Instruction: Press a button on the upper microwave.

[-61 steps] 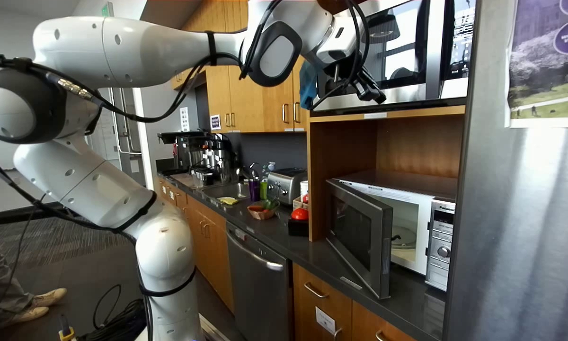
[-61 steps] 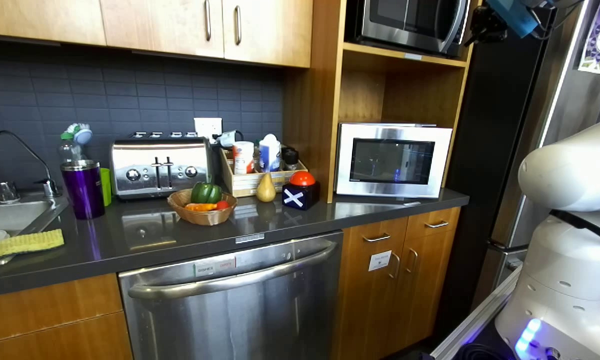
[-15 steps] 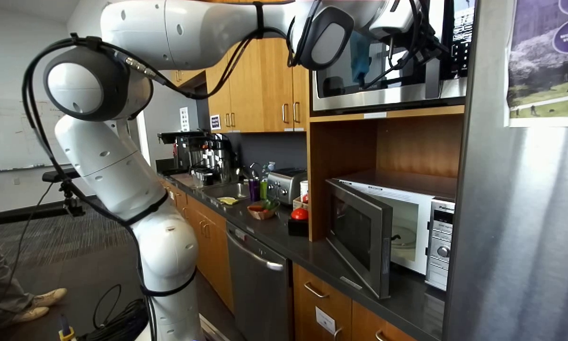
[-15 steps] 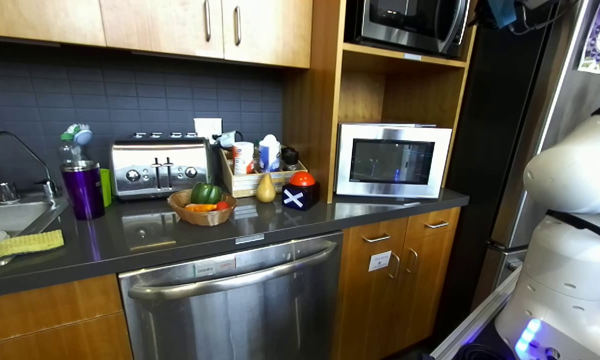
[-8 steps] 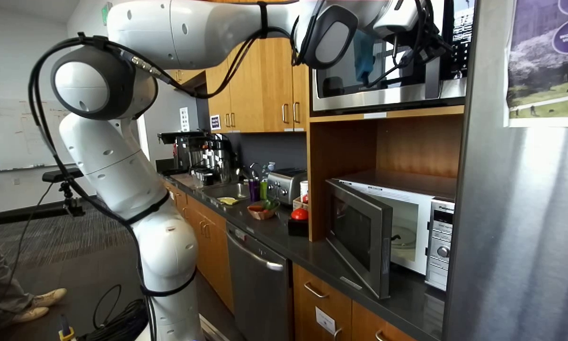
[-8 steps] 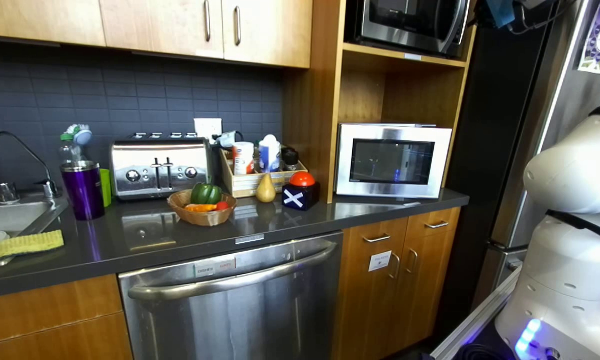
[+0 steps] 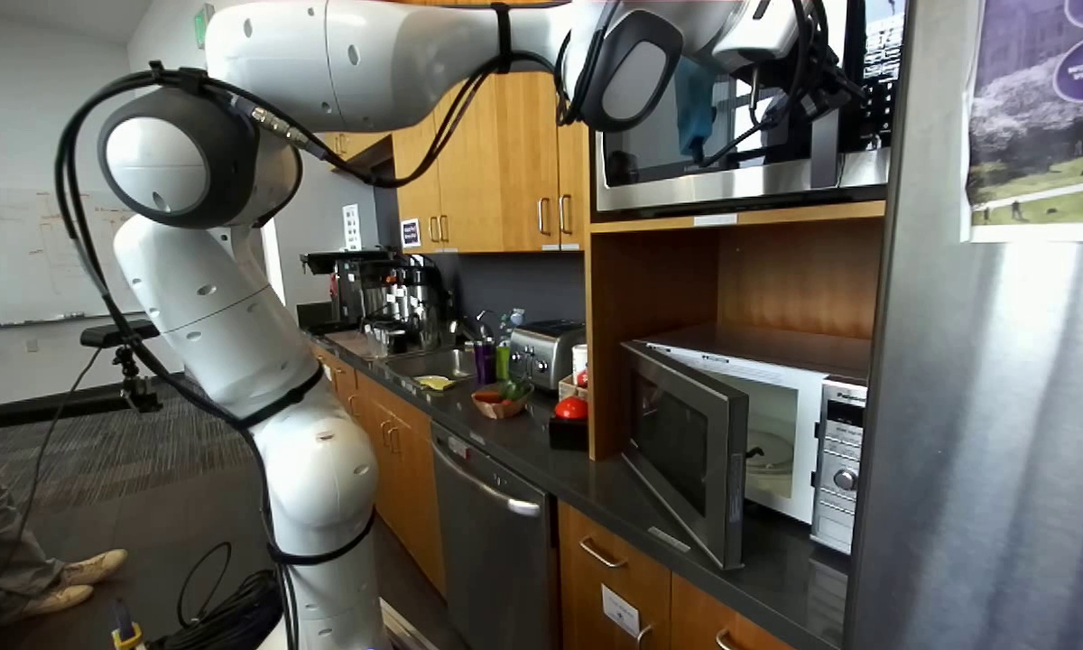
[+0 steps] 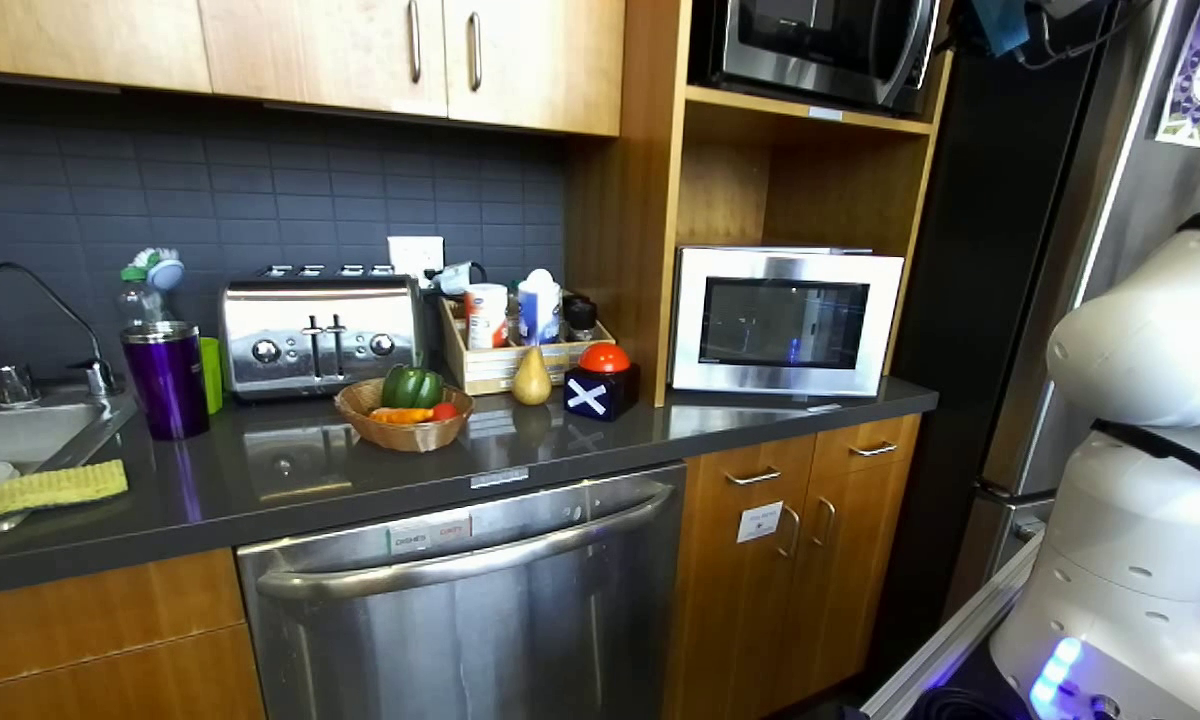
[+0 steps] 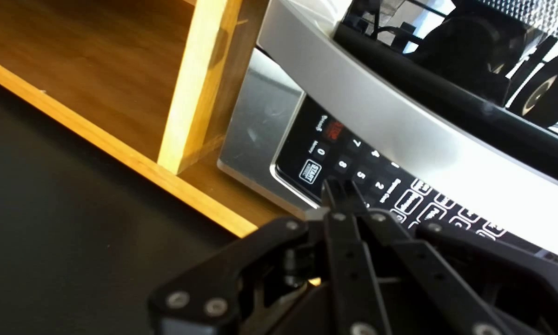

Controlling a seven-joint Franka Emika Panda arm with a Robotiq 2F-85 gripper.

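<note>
Fingers (image 9: 335,202) of the gripper (image 9: 342,188) stand closed together, with nothing seen held between them, and their tips aim at the upper microwave (image 9: 258,135). In the wrist view that microwave is ahead of them: its dark control panel (image 9: 337,151) lies directly beyond the tips, and its silver handle (image 9: 390,116) runs up and to their right. The START key (image 9: 310,171) is near the tips, up to their left; the 8 key (image 9: 342,164) is just above them, and the 5 key (image 9: 361,175) just above and slightly right. In an exterior view, the smaller microwave (image 7: 735,451) sits well below the fingers with its door ajar. As for progress, the reach to the panel looks nearly complete: the fingers are closed for poking and seem lined up with the keys. The press itself cannot be confirmed; whether the tips touch the panel or stand just short of it does not show, and no display can be read to tell if a key has registered. Most likely what is left is a short push forward, then backing away from the panel; any one key would satisfy the task as worded.
</note>
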